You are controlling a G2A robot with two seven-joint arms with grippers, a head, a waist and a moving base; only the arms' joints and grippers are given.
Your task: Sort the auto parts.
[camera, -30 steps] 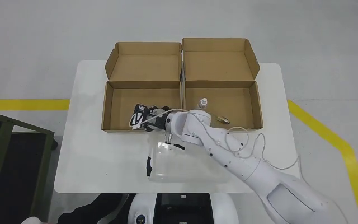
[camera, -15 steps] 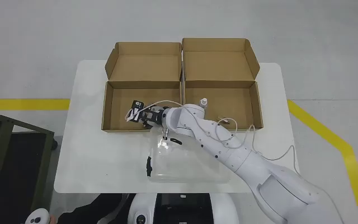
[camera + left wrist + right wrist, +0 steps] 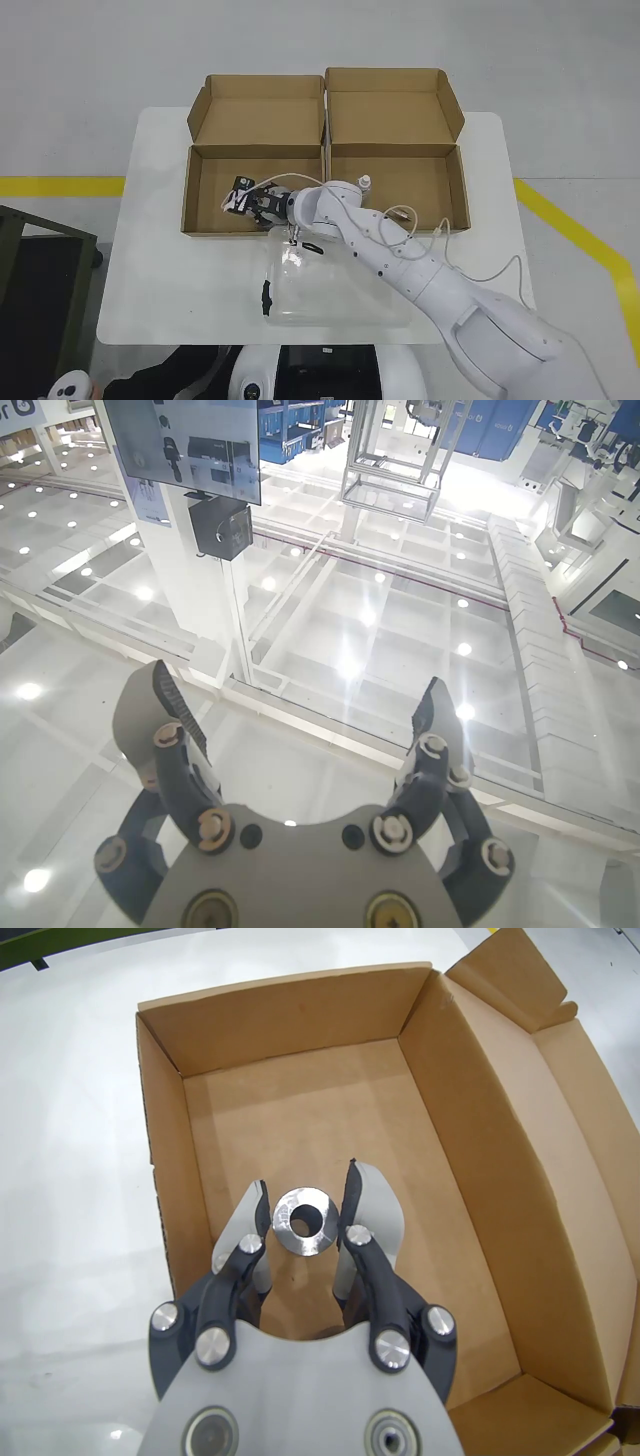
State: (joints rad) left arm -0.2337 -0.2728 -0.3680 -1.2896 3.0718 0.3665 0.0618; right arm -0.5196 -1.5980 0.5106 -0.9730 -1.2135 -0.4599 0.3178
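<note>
**Item 1, right gripper** (image 3: 305,1198). It sits inside the left cardboard box (image 3: 300,1098), near the box's front wall. The fingers are drawn in narrow and clamp a metal ring (image 3: 303,1221) by its outer edge, one pad on each side. The ring's bore faces the wrist camera.

**Item 2, metal ring.** It is held over the floor of the left box. From this angle I cannot tell whether it hangs clear of the cardboard or touches it. The box floor that shows around it is bare.

**Item 3, right cardboard box** (image 3: 430,190). It stands touching the left box, with its lid flap open. One small white part (image 3: 364,182) lies near its inner wall, and a metal one near its front wall.

**Item 4, clear tray** (image 3: 340,300). It sits on the white table (image 3: 160,270), just in front of the boxes. A black piece (image 3: 265,297) lies at its left edge.

**Item 5, left gripper** (image 3: 300,705). It is spread wide, holds nothing, and points up into the room, away from the table.

**Status.** The task looks partly done. At least two parts are already sorted into the right box, and the ring is in position over the left box but not yet let go. No loose parts show in the tray.
</note>
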